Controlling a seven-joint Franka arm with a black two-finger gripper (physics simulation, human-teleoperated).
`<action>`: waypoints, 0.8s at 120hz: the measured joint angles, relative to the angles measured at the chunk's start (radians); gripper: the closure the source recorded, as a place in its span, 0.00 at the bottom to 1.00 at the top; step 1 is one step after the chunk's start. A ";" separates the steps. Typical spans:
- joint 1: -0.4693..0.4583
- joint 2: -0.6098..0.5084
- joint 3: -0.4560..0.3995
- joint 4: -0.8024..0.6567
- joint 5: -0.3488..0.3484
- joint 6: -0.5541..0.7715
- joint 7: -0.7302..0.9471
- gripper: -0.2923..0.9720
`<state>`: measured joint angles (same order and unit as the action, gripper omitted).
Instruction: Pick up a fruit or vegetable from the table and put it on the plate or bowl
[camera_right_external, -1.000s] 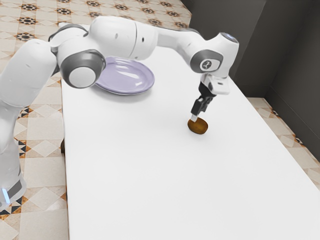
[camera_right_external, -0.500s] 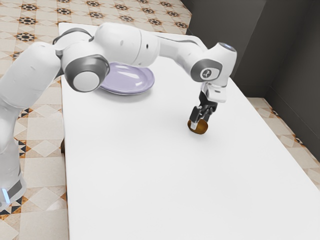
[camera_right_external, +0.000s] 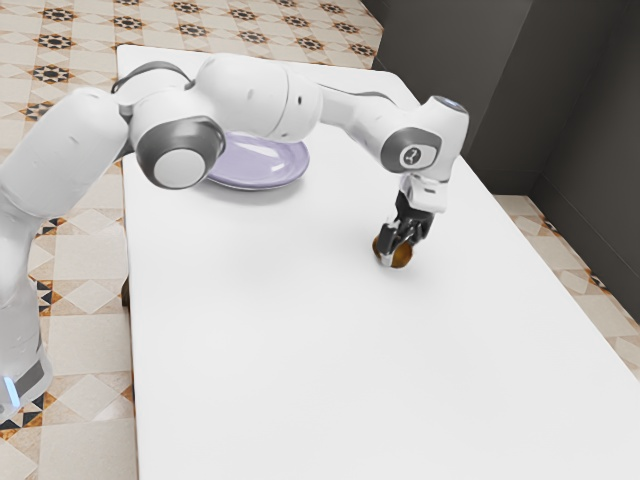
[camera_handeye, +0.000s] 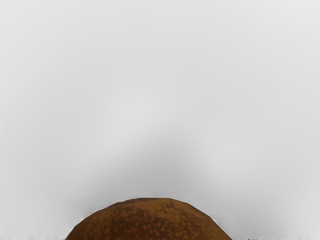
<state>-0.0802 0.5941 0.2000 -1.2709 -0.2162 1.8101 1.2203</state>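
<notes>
Where the white bench (camera_right_external: 300, 380) runs from the foreground toward a lavender plate (camera_right_external: 265, 160) at its far end, a small brown fruit (camera_right_external: 402, 260) rests on the top. It is nearer the camera than the plate and well apart from it, toward the exterior view's right. The black gripper (camera_right_external: 397, 244) is down over it, jaws closed in, one at either side of the fruit. From this angle they appear pressed to the skin, gripping the fruit. The wrist view shows the fruit (camera_handeye: 150, 222) as a rounded, rust-brown dome with darker speckles, close under the gripper, the pale bench (camera_handeye: 160, 100) stretching beyond it. Above the gripper, the white and grey Franka arm (camera_right_external: 250, 95) bends at its wrist, then reaches back toward the exterior view's left. Its thick upper links pass in front of the plate and cover that side of its rim. The plate lies flat, shallow and glossy, near the bench's edge on the exterior view's left. Beyond the plate, the bench ends at a floor (camera_right_external: 60, 40) of patterned beige and brown tiles. A dark grey wall (camera_right_external: 520, 80) rises past the far corner, well to the plate's right in the exterior view.
</notes>
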 joint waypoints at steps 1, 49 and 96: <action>0.001 0.000 0.000 0.000 -0.001 0.000 0.001 0.48; 0.011 -0.082 0.194 0.008 -0.023 -0.005 0.002 0.59; 0.116 -0.138 0.511 0.011 -0.060 -0.042 -0.029 0.60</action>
<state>0.0353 0.4565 0.7113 -1.2596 -0.2764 1.7682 1.1914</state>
